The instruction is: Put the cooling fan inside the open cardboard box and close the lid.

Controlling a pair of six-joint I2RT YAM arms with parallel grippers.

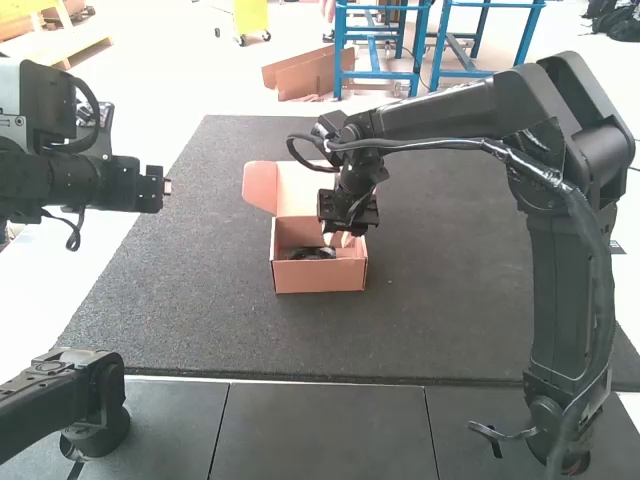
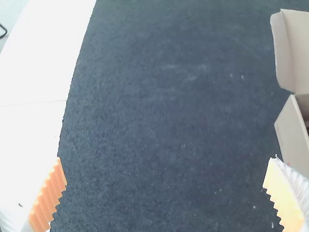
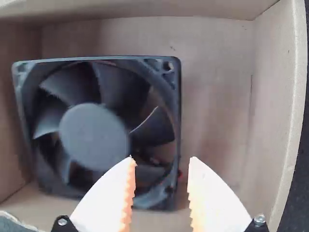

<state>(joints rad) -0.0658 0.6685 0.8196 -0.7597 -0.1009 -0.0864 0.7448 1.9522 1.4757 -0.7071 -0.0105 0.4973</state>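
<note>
Step 1 done: the cooling fan lies flat inside the cardboard box, centre frame. My right fingers hang parted above it, gripping nothing; my left fingers are spread wide. The lid is not yet shut.

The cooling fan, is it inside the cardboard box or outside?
Inside: the cooling fan lies flat on the floor of the cardboard box, its walls around it.

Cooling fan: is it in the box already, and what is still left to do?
Done: the cooling fan lies inside the cardboard box. In hand: the right hand hangs open just above it, holding nothing. Remaining: the lid stands open and must be closed.
</note>
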